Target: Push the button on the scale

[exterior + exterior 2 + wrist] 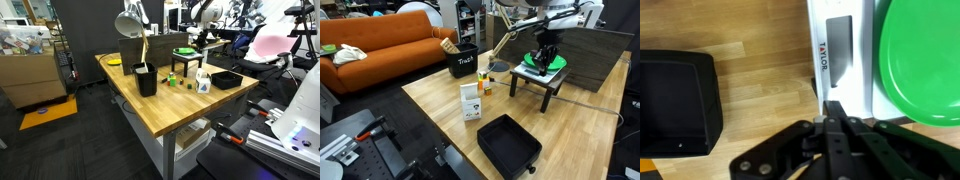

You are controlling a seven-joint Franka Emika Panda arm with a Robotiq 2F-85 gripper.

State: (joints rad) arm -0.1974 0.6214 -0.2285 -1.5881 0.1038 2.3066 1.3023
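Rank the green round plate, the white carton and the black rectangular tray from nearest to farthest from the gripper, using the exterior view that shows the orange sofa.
1. green round plate: directly beneath the gripper.
2. white carton: out in the middle of the wooden table, nearer the camera.
3. black rectangular tray: by the table's near edge, clearly farthest.

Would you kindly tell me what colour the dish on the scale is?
The dish is bright green, clearest in the wrist view.
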